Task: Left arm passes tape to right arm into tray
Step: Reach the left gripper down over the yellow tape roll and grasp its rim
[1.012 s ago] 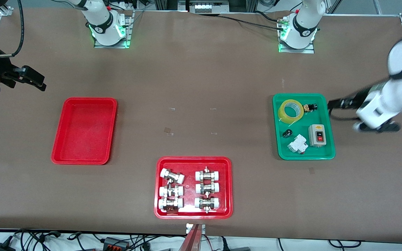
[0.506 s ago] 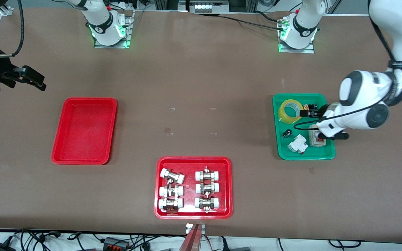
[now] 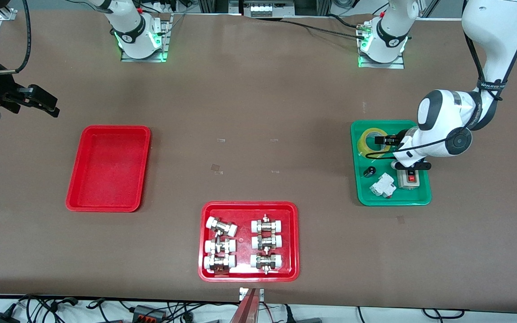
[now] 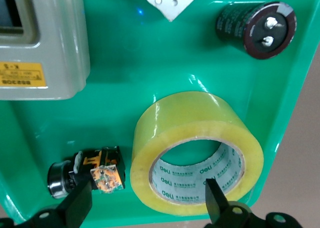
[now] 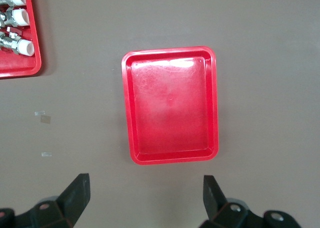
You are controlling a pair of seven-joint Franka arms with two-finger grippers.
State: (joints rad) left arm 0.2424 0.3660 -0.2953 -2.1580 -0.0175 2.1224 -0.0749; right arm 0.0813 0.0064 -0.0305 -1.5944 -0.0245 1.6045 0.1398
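one jaw inside tape (image 4: 197, 153) core — wrist view only

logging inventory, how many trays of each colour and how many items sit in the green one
red trays: 2, the plain tray and the tray of pipe fittings
green trays: 1, the green tray
items in the green tray: 5, tape, capacitor, breaker, switch box, small part
total: 3 trays, 5 items
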